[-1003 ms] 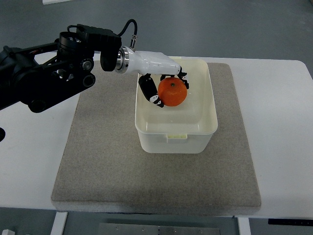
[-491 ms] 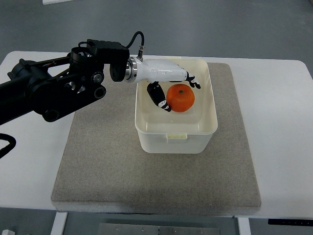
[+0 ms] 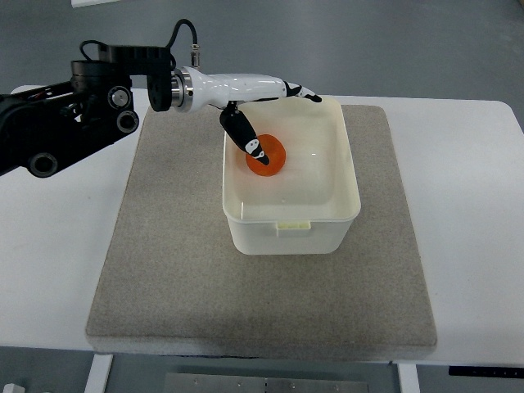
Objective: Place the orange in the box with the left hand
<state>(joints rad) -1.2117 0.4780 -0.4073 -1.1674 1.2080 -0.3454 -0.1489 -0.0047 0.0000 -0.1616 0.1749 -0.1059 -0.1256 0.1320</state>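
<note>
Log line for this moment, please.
phase: release | left hand: open, above box rim | orange: inside box, free of fingers | right arm: out of view

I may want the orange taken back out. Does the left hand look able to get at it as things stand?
Probably yes. The left hand is open right above the box, which has no lid, and the orange lies alone inside, just under the thumb.

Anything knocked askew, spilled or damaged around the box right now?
Nothing stands out. The orange lies inside the cream plastic box, towards its far left corner. The box sits upright and square on the grey mat. The left hand is above the box's far rim with fingers open, holding nothing. No spill or damage shows.
</note>
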